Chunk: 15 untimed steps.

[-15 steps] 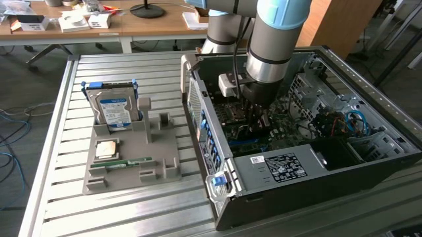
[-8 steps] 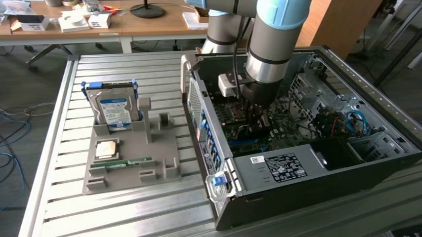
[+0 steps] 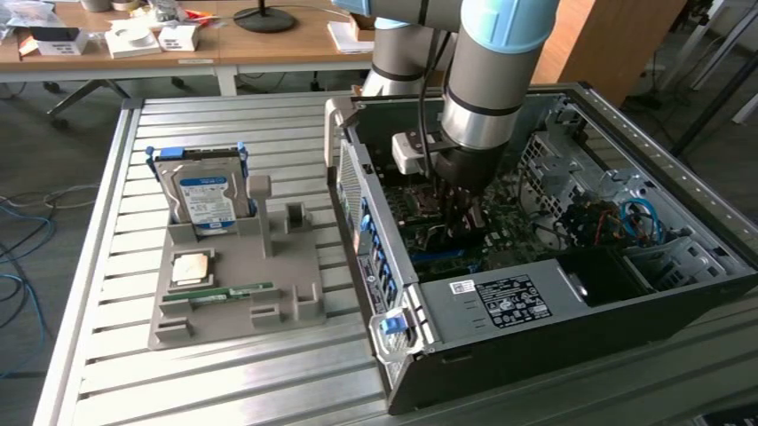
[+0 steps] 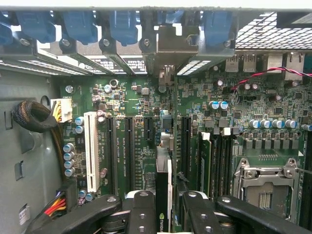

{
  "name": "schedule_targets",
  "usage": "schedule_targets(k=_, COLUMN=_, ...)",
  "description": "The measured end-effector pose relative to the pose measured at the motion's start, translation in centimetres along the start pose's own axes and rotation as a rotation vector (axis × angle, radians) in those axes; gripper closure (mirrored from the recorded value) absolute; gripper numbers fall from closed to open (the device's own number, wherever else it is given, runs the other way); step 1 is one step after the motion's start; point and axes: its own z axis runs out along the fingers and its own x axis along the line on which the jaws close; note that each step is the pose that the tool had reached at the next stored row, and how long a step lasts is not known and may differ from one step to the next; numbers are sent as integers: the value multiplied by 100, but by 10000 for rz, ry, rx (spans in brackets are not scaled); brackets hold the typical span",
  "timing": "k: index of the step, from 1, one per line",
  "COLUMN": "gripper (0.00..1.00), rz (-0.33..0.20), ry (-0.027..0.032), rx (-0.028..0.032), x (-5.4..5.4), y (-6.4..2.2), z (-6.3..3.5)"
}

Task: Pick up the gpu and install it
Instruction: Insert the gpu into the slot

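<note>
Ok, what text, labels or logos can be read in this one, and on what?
"NVIDIA", beside a logo: on the dark flat gpu card held in the black gripper.
Blue label on the silver hard drive: too small.
White sticker on the black computer case: too small.
Green motherboard print: blurred.

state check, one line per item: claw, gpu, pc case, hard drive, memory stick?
claw: shut on the gpu, inside the case
gpu: held edge-on above the motherboard slots
pc case: side open
hard drive: upright in the gray holder
memory stick: lying flat on the holder
</note>
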Motion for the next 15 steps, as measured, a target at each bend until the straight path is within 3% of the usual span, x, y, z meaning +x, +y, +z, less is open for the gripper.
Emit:
schedule_targets(k=14, gripper=73, rz=0, ry=-1, rx=1, x=0, y=0, z=0)
schedule_targets(k=15, gripper=67, rz=0, ry=-1, rx=0, x=0, y=0, z=0)
